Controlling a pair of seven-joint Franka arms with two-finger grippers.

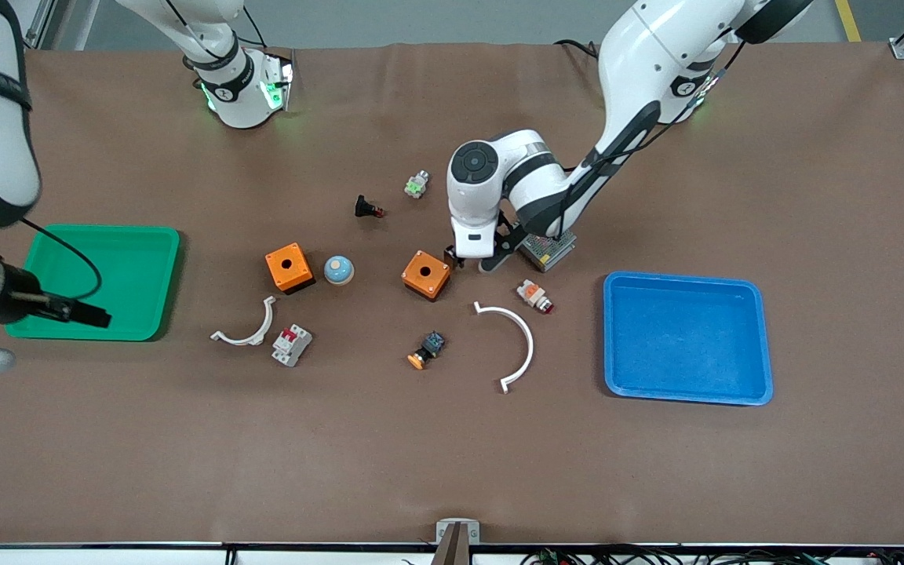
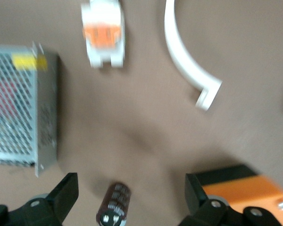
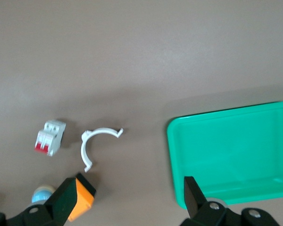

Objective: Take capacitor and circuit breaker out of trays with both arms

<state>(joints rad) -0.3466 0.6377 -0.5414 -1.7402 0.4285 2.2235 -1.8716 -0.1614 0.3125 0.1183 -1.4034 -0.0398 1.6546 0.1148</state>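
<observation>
The capacitor (image 2: 115, 206), a small dark cylinder, lies on the mat between the spread fingers of my left gripper (image 2: 131, 203), which is open and low over it. In the front view the left gripper (image 1: 474, 263) hangs between an orange box (image 1: 426, 275) and a metal mesh unit (image 1: 550, 249), and the capacitor is hidden under the hand. The breaker (image 1: 292, 344), white-grey with red levers, lies beside a white clip (image 1: 248, 329); it also shows in the right wrist view (image 3: 50, 137). My right gripper (image 3: 131, 207) is open and empty, high above the mat beside the green tray (image 3: 175, 155).
The green tray (image 1: 99, 232) sits at the right arm's end, the blue tray (image 1: 687, 279) at the left arm's end. Another orange box (image 1: 289, 267), a blue dome (image 1: 338, 270), a white-and-orange indicator (image 1: 534, 295), an orange-capped button (image 1: 427, 350) and a larger white clip (image 1: 516, 337) lie between them.
</observation>
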